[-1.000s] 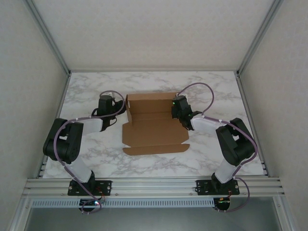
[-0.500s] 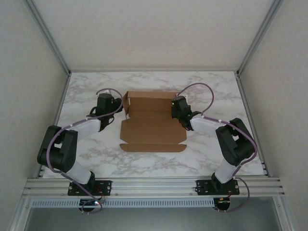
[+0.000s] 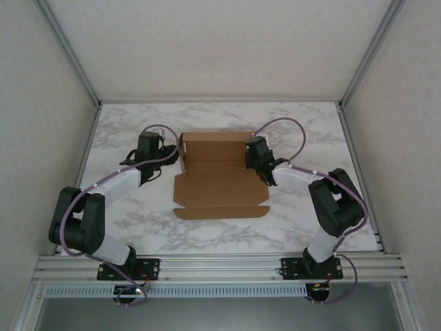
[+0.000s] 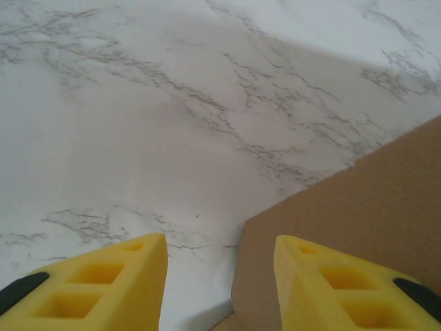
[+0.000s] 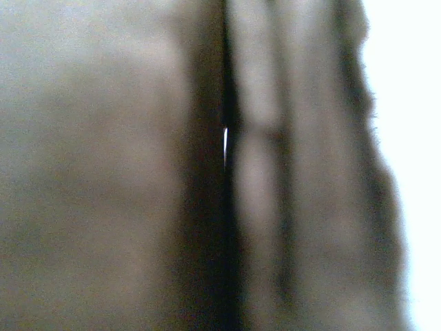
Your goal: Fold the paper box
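From above, the left arm has reached out more, and the box (image 3: 220, 183) now lies straighter on the table (image 3: 303, 131). That helps the folding. The box sits in the middle. Its long side runs 9 to 3 o'clock, and its flat flap points to 6. The left gripper (image 3: 171, 157) is at its 9 o'clock wall, the right gripper (image 3: 252, 157) at 3.

Left wrist: the yellow fingers (image 4: 103, 276) stand apart and hold nothing. A box edge sits between them.

Right wrist: blurry brown card, very close. That gripper is closed. I cannot tell if it pinches the wall.
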Robot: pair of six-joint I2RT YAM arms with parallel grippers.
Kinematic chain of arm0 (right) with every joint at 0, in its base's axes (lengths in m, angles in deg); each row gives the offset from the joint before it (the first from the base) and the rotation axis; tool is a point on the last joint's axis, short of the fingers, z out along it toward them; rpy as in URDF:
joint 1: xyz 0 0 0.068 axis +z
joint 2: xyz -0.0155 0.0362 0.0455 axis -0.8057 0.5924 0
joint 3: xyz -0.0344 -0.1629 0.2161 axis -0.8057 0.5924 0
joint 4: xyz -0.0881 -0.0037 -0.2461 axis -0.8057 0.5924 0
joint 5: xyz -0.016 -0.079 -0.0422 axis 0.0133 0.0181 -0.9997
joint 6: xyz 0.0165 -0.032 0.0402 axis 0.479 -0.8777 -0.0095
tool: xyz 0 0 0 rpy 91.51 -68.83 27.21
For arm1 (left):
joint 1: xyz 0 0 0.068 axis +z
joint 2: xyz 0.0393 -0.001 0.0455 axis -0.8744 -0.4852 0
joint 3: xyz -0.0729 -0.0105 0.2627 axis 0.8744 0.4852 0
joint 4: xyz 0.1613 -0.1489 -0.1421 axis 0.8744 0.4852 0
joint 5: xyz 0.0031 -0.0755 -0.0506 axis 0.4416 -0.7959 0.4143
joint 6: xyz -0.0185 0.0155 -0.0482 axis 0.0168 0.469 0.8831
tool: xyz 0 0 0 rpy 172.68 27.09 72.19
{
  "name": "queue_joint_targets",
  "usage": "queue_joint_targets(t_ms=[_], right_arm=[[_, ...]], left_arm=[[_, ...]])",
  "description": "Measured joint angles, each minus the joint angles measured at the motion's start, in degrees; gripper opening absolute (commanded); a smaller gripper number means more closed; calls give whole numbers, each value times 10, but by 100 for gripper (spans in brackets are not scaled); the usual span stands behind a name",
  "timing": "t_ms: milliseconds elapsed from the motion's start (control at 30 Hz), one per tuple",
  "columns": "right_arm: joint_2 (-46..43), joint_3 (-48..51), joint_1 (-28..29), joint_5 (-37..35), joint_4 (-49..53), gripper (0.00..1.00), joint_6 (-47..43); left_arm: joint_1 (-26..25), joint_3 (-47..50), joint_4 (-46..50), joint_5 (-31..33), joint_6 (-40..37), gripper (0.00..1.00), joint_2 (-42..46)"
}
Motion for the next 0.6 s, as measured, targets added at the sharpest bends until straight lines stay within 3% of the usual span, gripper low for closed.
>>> queue_joint_targets(t_ms=[600], right_arm=[[4, -4, -4, 4, -2, 0, -8]], left_arm=[[-36, -24, 52, -25, -35, 46, -3]])
